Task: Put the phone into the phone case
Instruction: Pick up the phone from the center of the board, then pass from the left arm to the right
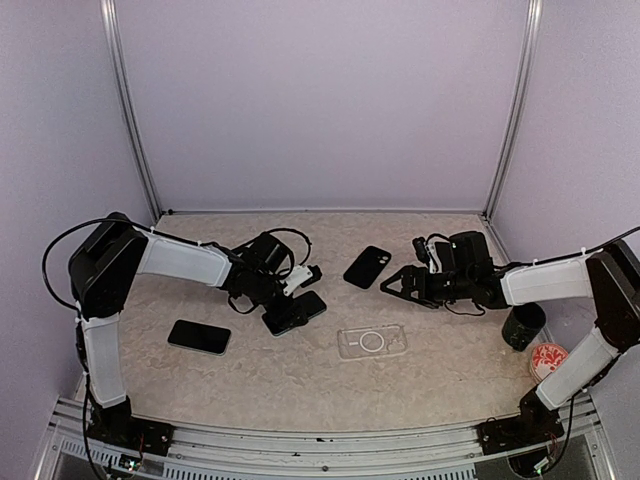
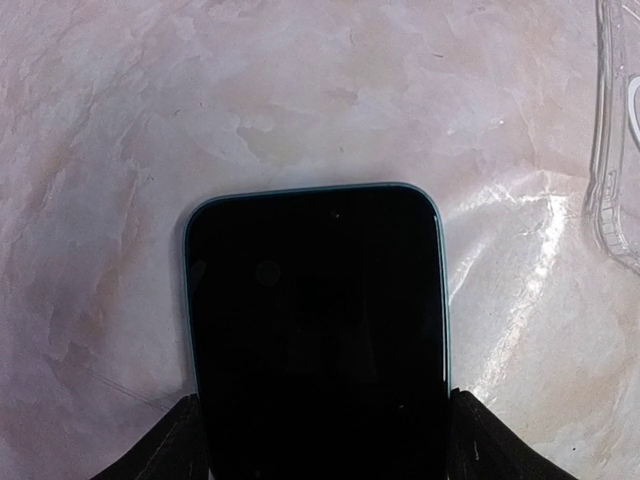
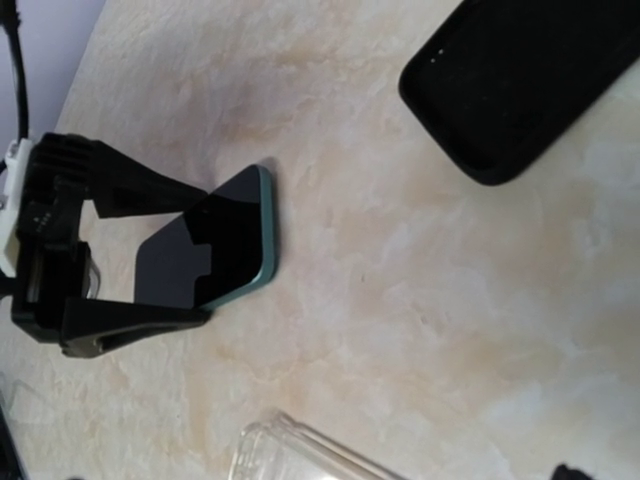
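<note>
Holding the phone [image 2: 315, 330] by its long edges, the left fingers [image 2: 172, 452] are closed onto it near the middle, with 1 finger on each side. From the right wrist view the phone looks flat on the counter [image 1: 300, 375]. So the pick-up step looks to be in hand, not the insertion.

The phone case [image 1: 372, 341] lies flat and empty to the right of the phone and a little nearer, apart from it. Next, I'd judge, the phone has to be carried right, squared over the shell and pressed in, probably 1 edge first. The case looks light and may slide, so the other arm may need to pin it.

The right fingers [image 1: 400, 283] hover farther right, spread open, holding nothing and touching nothing. 2 other dark slabs lie about: a second black phone [image 1: 199, 336] at the left and a black item [image 1: 367, 266] beyond the case.
</note>
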You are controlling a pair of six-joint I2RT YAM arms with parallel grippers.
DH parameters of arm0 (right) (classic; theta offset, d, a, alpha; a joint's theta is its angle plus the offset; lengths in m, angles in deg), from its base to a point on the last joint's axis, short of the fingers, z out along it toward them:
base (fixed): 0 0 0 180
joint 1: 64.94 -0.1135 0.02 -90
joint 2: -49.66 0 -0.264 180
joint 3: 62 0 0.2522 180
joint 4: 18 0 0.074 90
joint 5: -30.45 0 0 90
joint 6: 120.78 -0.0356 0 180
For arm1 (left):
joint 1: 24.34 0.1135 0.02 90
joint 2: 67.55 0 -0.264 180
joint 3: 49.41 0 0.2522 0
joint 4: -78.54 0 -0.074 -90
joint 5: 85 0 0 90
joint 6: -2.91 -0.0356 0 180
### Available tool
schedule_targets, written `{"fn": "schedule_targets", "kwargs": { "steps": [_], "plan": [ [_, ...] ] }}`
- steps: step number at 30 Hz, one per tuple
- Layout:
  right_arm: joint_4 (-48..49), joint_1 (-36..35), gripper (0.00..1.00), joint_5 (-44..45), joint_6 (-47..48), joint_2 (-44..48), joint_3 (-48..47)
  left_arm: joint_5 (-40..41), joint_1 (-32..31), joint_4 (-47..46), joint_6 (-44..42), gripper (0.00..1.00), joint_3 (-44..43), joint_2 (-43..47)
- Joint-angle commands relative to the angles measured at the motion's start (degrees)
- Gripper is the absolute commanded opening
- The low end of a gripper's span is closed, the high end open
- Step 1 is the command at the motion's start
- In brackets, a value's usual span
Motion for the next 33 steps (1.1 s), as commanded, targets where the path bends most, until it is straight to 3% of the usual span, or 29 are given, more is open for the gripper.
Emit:
{"fn": "schedule_targets", "kwargs": {
  "steps": [1, 17, 33],
  "plan": [
    [1.75, -0.78, 0.99, -0.68, -0.32, -0.78, 0.18, -1.57, -0.34, 2.28, -0.12, 0.56, 1.33, -0.51],
    [5.88, -1.09, 1.0, -3.9, -3.64, -4.04, -0.41, -3.87, -1.75, -6.57, 2.65, 0.55, 5.5, 7.03],
    [10.98, -3.16, 0.97, -9.25, -9.1, -8.66, -1.94, -0.39, -8.9, -9.06, 3.14, 0.55, 5.82, 11.1]
  ]
}}
